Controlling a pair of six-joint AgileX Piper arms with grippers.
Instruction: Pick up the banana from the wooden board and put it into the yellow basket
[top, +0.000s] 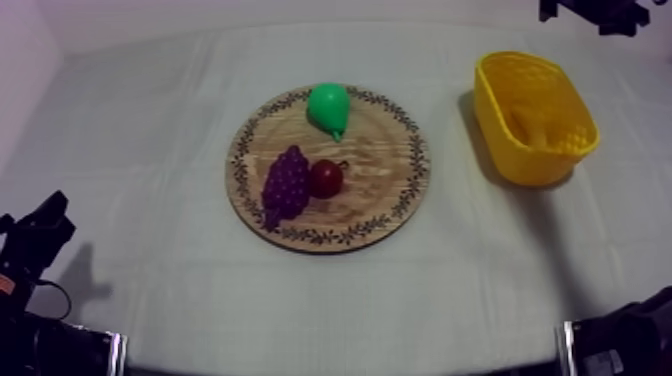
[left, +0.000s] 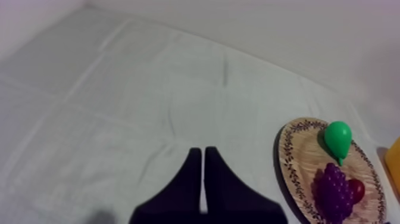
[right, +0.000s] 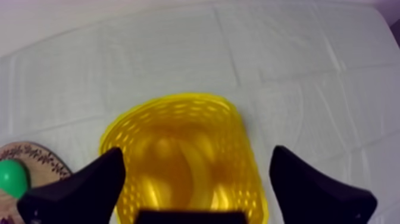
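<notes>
Banana inside yellow basket, right fingers apart above it

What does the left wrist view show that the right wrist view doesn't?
Left wrist view: the grapes, the small red fruit and the left tool, shut. Right wrist view: the right tool, open over the yellow basket, with the banana lying inside. Both: the wooden board, the pear, the cloth and some of the basket.
</notes>
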